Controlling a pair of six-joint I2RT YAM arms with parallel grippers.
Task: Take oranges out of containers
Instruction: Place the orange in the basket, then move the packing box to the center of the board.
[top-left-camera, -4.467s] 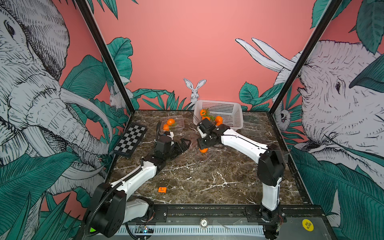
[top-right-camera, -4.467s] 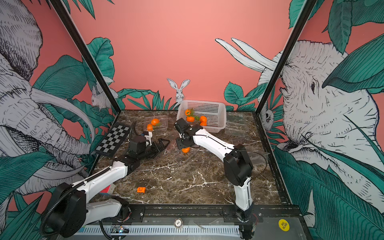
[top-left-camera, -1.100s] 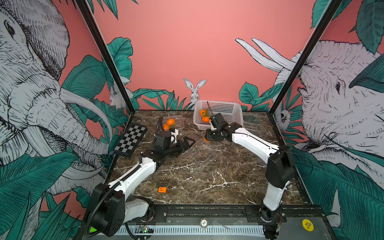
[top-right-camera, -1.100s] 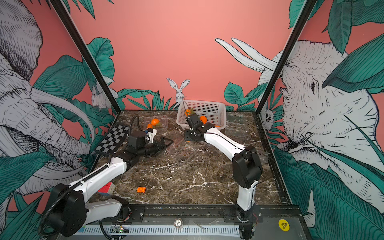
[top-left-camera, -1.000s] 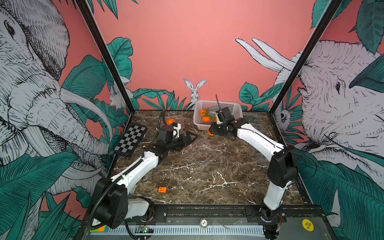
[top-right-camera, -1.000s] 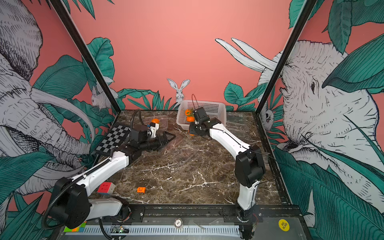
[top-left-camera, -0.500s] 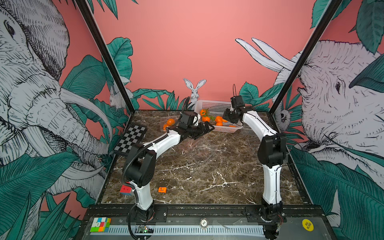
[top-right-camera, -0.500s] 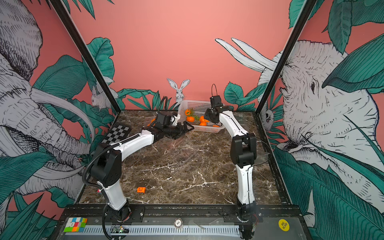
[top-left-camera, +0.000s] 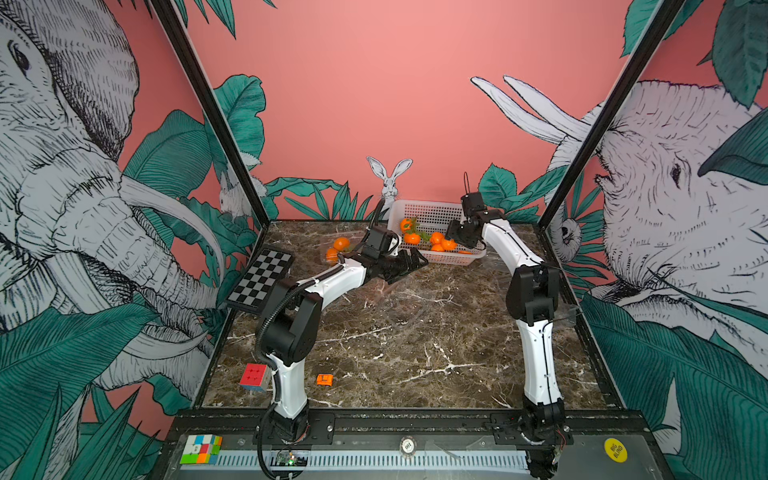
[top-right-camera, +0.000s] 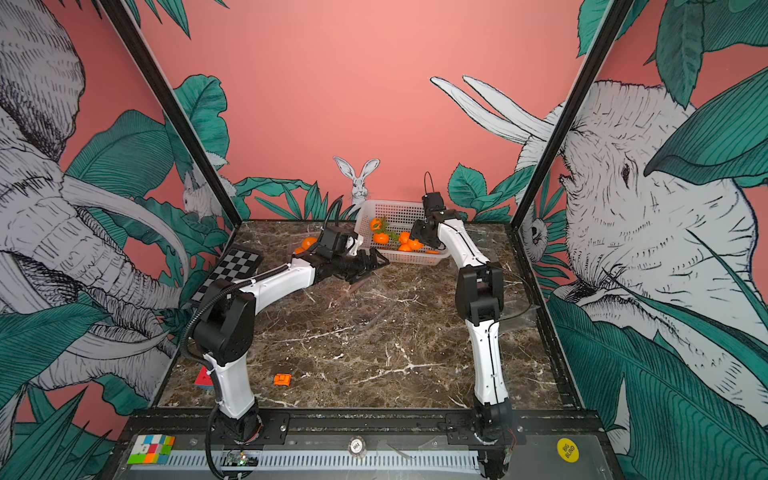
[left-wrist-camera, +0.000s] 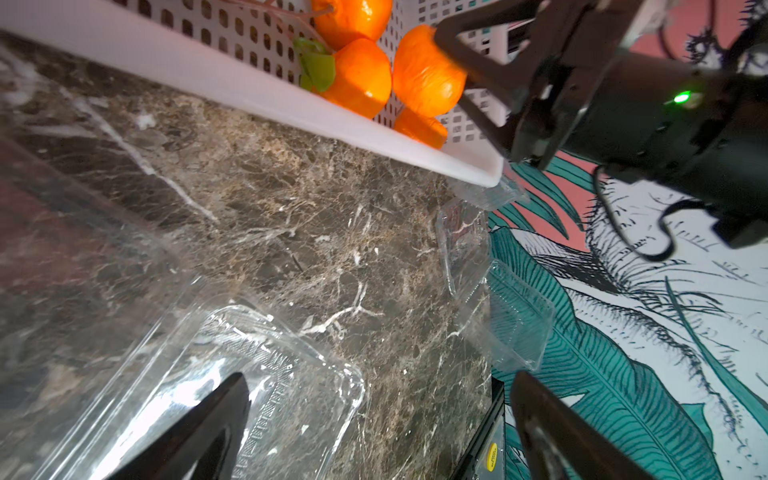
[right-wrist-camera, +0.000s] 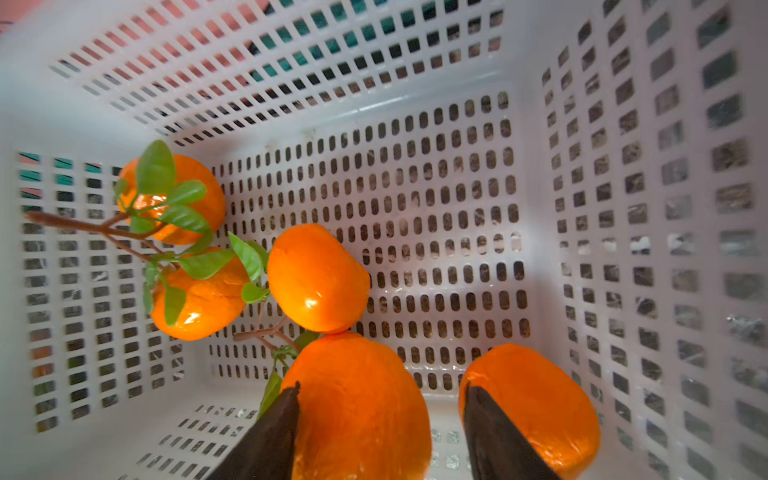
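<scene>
Right gripper (right-wrist-camera: 381, 390) has swung over the white basket (right-wrist-camera: 415, 124) and its jaws are apart now, so that orange (right-wrist-camera: 361, 399) is delivered (two more oranges (top-left-camera: 341, 243) look still boxed).

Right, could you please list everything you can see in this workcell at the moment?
small round oranges: eight, bright orange; six in the basket, two in a clear container at the back left.
white perforated plastic basket: one, white, back of the table.
clear plastic clamshell containers: at least three, transparent; one holds two oranges, the others lie empty on the table.
flat checkerboard: one, black and white, left edge.
puzzle cubes: two, multicoloured; one on the table's front left, one on the front rail.
small flat square block: one, orange, near the table's front.
marble table: one, brown.
left pincer: black, open, over an empty container.
right pincer: black, open, inside the basket.
</scene>
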